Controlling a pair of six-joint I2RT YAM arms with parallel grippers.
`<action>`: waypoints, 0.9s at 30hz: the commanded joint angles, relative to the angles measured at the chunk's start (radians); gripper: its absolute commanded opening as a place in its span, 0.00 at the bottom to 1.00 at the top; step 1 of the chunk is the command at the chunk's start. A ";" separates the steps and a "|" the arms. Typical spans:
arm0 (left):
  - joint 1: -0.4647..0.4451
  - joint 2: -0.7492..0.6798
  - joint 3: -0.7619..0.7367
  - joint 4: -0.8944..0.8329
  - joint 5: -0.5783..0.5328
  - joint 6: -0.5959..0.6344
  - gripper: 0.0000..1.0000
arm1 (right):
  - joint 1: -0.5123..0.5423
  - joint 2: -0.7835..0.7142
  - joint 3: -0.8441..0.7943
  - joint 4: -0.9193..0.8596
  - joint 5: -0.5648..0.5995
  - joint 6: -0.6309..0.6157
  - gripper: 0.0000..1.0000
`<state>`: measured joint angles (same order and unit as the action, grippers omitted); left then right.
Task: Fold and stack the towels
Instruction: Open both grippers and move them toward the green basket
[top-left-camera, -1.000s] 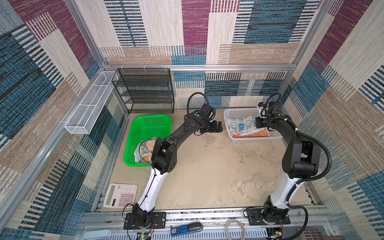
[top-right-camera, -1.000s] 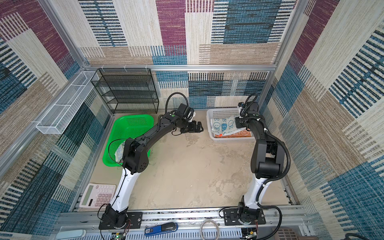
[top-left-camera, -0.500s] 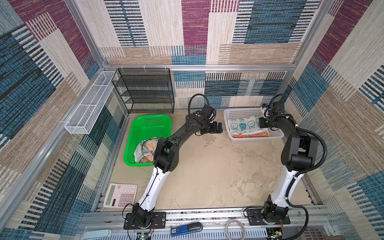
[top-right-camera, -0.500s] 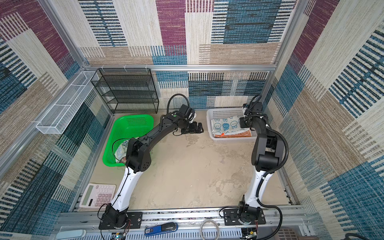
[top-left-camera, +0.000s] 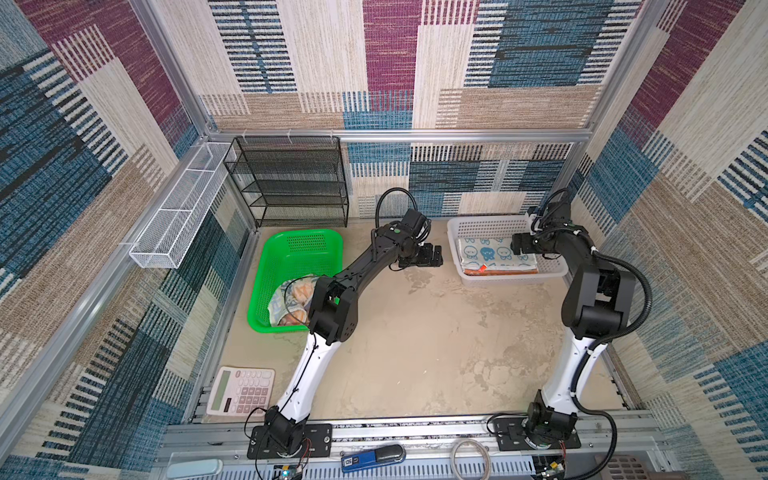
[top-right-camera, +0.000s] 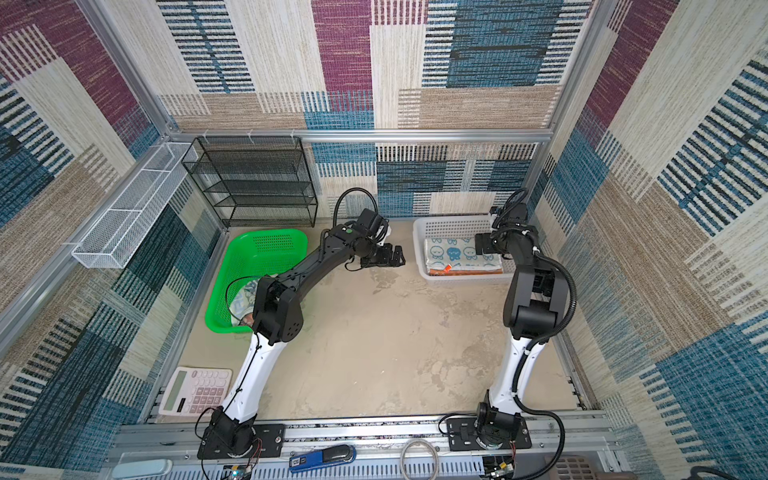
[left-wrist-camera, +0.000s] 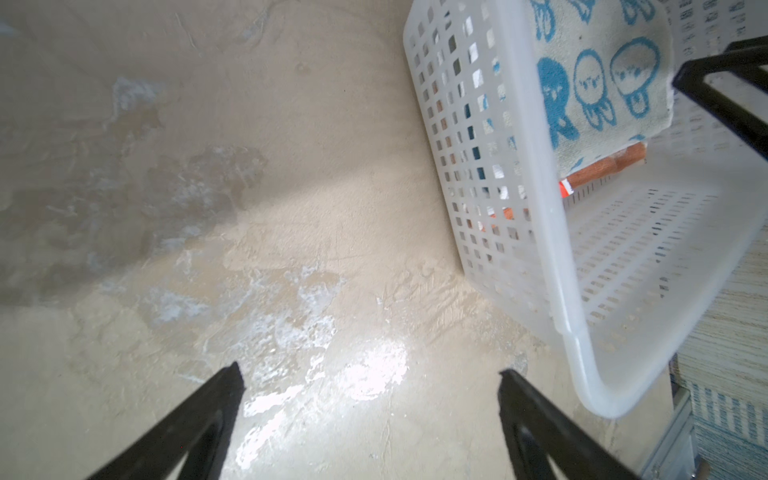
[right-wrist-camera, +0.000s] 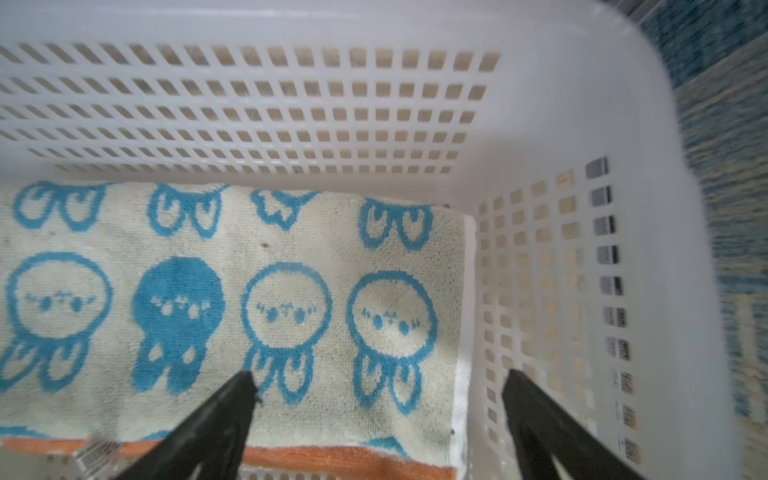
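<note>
Green plastic basket (top-left-camera: 299, 253) sits left of centre in both top views. A crumpled towel (top-left-camera: 299, 293) lies in its lower end, partly hidden behind the left arm's elbow, its print hard to read. At centre the left gripper (top-left-camera: 437, 256) hangs over bare tabletop (left-wrist-camera: 291, 166), fingers spread, holding nothing. Right of centre, the white basket (top-left-camera: 486, 226) holds a folded cream towel (right-wrist-camera: 249, 257) with blue rabbits atop an orange towel (right-wrist-camera: 332, 459), only its edge showing. The right gripper (right-wrist-camera: 377, 373) is over the cream towel's end, fingers apart, gripping nothing; contact is unclear.
</note>
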<state>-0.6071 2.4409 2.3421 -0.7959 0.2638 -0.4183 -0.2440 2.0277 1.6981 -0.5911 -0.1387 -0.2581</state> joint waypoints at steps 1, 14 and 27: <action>0.001 -0.039 0.015 -0.033 -0.049 0.048 0.99 | 0.000 -0.085 -0.024 0.067 -0.033 0.063 0.99; 0.067 -0.430 -0.232 -0.095 -0.518 0.187 0.99 | 0.155 -0.435 -0.199 0.240 -0.166 0.322 0.99; 0.346 -0.906 -0.997 -0.069 -0.419 0.068 0.99 | 0.714 -0.380 -0.212 0.290 -0.028 0.259 0.99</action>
<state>-0.2874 1.5665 1.4124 -0.8692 -0.1635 -0.3164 0.3985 1.6115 1.4796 -0.3107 -0.2604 0.0322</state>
